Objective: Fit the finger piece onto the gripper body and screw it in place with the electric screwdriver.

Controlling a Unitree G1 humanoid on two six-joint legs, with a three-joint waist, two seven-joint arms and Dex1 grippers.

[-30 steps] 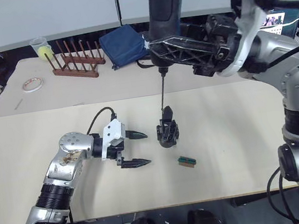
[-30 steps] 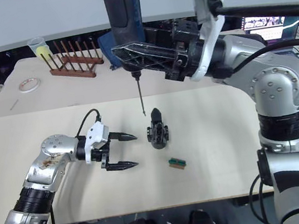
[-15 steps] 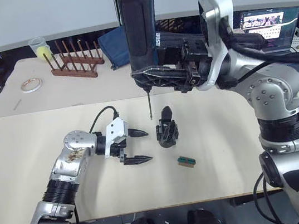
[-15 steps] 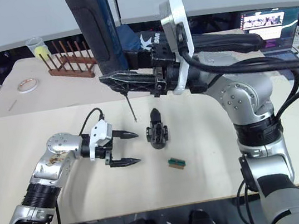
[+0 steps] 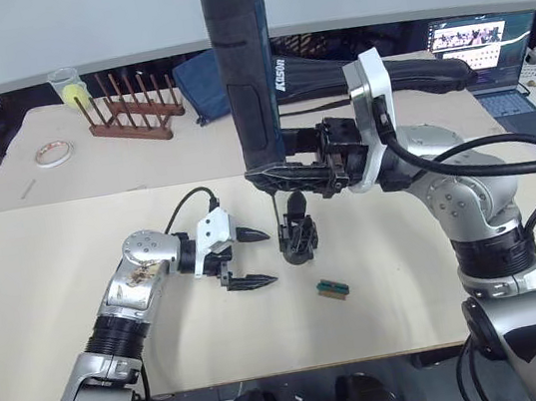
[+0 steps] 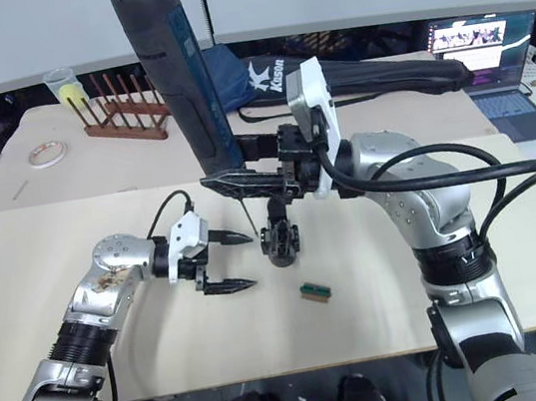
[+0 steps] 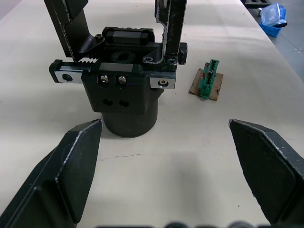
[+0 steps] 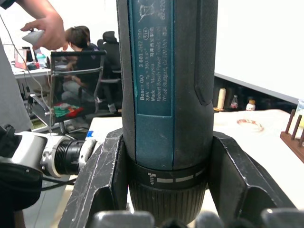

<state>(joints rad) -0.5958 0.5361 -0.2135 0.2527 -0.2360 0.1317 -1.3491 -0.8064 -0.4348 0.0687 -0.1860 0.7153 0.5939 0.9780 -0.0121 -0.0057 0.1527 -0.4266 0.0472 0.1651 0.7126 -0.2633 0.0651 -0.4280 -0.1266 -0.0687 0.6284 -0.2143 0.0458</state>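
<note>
Body (image 5: 299, 237) as landmark — left gripper (image 5: 252, 257) hovers just left of it above the table (image 5: 432, 287), jaws apart, holding nothing. Screwdriver (image 5: 244, 73) stands upright over the body's left edge, clamped in the right gripper (image 5: 282, 175). Green piece (image 5: 335, 289) lies right of the body.
</note>
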